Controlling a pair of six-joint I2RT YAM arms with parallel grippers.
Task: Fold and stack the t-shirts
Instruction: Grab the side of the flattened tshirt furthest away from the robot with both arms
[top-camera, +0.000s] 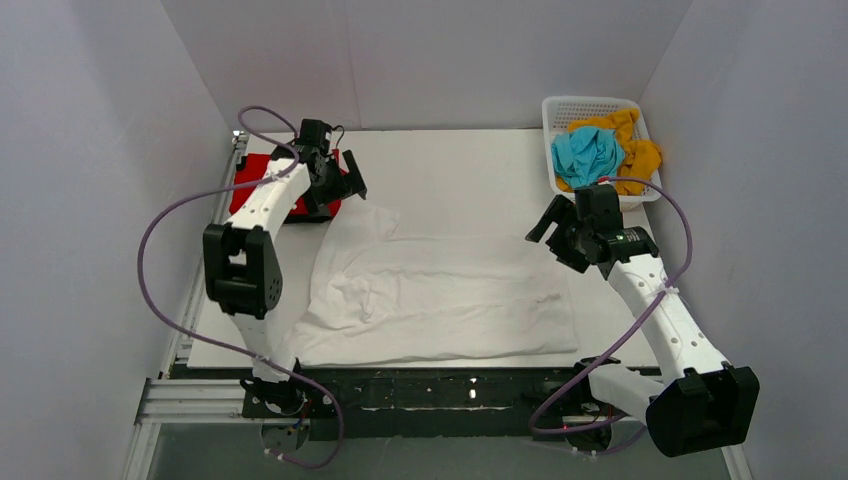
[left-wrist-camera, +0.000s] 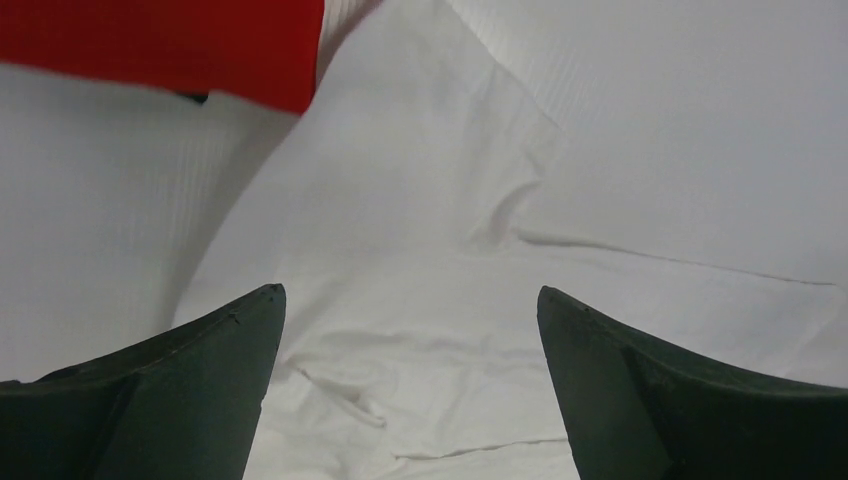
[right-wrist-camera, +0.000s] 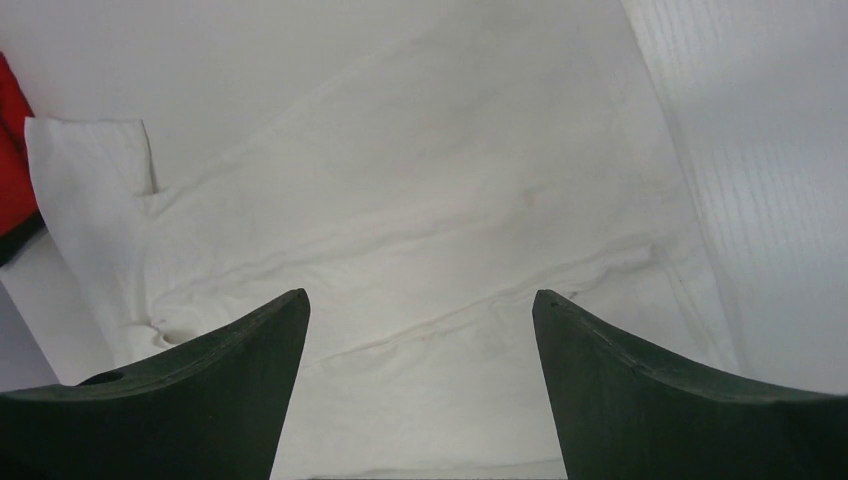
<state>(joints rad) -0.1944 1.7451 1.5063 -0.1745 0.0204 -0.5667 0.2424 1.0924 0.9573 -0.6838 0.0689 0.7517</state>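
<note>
You have the white t-shirt (top-camera: 440, 300) spread flat but wrinkled on the white worktop (top-camera: 470, 170). It fills the middle and reaches toward 6 o'clock, with its near hem just short of the worktop's edge. One sleeve points toward 11 o'clock, and a ridge of creases runs along the body from 9 to 3 o'clock. Your left pincer (top-camera: 352, 186) hangs over that sleeve. In the left wrist view its two dark fingers (left-wrist-camera: 200, 370) stand wide apart with only white cloth below and nothing held between them. Your right pincer (top-camera: 550, 240) sits at the shirt's 2 o'clock corner. It is also spread wide and holding nothing, and the right wrist view looks down across the shirt's body between the fingers (right-wrist-camera: 640, 390). The red t-shirt (top-camera: 255, 180) lies folded flat at 10 o'clock, just beside the left pincer. A thin dark edge shows under it, but you cannot tell what that is. At 1 o'clock the white lattice basket (top-camera: 560, 110) holds the teal-blue t-shirt (top-camera: 587, 155), bunched on top of the crumpled mustard-orange t-shirt (top-camera: 640, 158), which spills over the basket's 3 o'clock side.
</note>
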